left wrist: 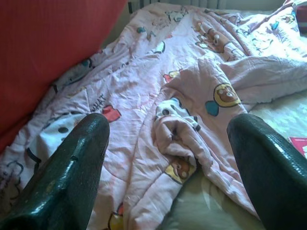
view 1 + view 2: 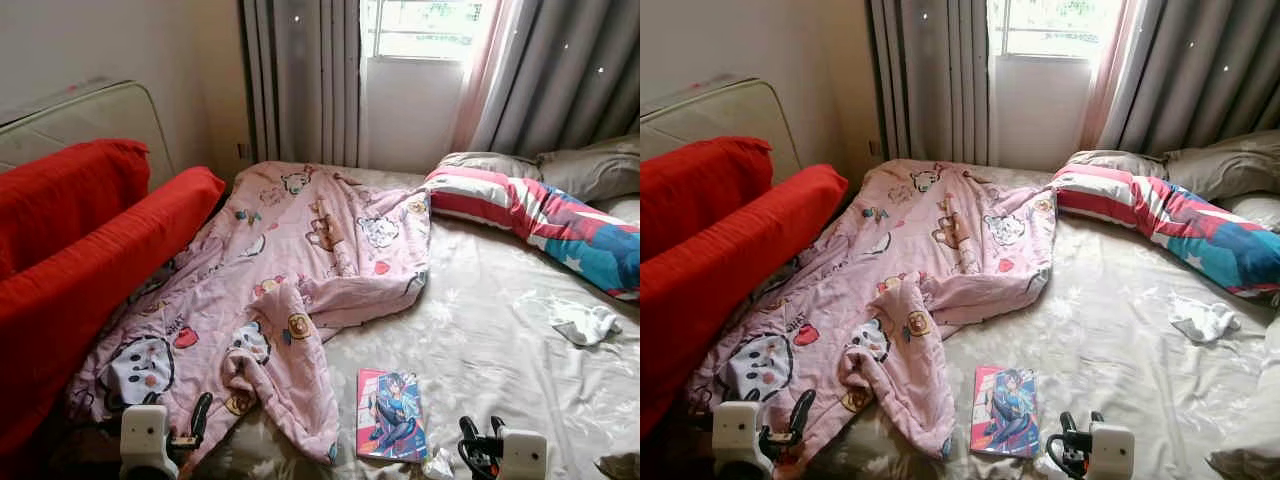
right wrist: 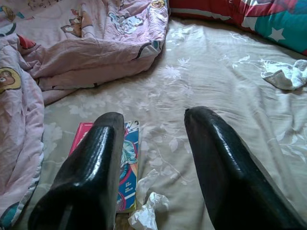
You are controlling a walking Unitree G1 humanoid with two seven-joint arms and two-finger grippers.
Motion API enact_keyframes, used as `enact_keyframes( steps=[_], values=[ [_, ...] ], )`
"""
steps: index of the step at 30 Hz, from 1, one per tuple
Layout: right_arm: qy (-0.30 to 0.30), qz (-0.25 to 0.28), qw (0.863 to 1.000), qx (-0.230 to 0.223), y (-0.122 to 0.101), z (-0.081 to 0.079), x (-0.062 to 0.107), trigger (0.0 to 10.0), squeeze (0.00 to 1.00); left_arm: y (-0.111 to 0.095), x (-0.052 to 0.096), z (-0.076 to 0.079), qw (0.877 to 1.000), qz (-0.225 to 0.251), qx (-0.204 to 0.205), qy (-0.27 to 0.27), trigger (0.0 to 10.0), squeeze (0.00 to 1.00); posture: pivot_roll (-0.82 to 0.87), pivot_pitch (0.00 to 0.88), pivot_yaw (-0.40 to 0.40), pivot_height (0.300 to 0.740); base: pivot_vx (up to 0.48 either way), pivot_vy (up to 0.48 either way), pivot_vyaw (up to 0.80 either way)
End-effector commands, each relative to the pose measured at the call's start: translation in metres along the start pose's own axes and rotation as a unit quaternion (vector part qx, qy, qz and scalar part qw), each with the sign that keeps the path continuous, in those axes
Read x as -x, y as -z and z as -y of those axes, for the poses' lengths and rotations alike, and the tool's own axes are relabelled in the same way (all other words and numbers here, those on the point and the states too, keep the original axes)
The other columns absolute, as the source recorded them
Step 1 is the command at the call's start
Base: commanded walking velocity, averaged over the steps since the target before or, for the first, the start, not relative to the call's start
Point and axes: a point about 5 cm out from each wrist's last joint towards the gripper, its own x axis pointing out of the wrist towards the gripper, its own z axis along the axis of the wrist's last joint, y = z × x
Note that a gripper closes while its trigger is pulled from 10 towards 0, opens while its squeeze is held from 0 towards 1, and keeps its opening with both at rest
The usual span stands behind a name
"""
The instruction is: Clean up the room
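Observation:
A crumpled pink cartoon-print quilt (image 2: 290, 270) lies across the left half of the bed. A comic book (image 2: 391, 414) with a pink and blue cover lies flat near the bed's front edge, beside the quilt's lower corner. A crumpled white tissue (image 3: 147, 212) sits just in front of the book, and a white cloth (image 2: 586, 324) lies at the right. My left gripper (image 1: 168, 158) is open, low over the quilt's front corner. Above the book's right edge and the bare sheet, my right gripper (image 3: 153, 143) is also open.
Red cushions (image 2: 90, 240) line the bed's left side against a padded headboard. A striped red, white and blue bolster (image 2: 545, 220) and grey pillows (image 2: 590, 170) lie at the back right. Curtains and a window stand behind. The beige sheet (image 2: 480, 330) spreads between quilt and cloth.

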Motion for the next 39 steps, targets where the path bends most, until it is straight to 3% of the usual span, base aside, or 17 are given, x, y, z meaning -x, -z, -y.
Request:
enact_keyframes(
  steps=[1,14,21,39],
  values=[
    [-0.001,-0.007,1.000,0.004,0.000,-0.001,0.001,10.0,0.00,-0.001,0.001,-0.001,1.000,-0.002,0.005,-0.003,10.0,0.00,0.01,0.000,-0.023,0.735,0.000,0.000,0.00],
    [0.009,-0.018,1.000,-0.001,0.001,0.000,0.000,10.0,0.00,0.000,0.002,0.002,1.000,-0.019,0.010,0.002,10.0,0.00,0.01,0.000,-0.026,0.660,0.000,0.000,0.00],
    [0.025,-0.012,1.000,-0.002,-0.006,0.005,-0.008,10.0,0.00,-0.007,-0.003,0.001,1.000,-0.016,0.011,0.001,10.0,0.00,0.02,0.000,-0.030,0.660,0.000,0.000,0.00],
    [0.029,-0.008,1.000,-0.007,-0.015,0.003,-0.018,10.0,0.00,-0.006,-0.003,-0.002,1.000,-0.026,0.015,0.000,10.0,0.00,0.02,0.063,-0.034,0.652,0.000,0.000,0.00]
  ],
)
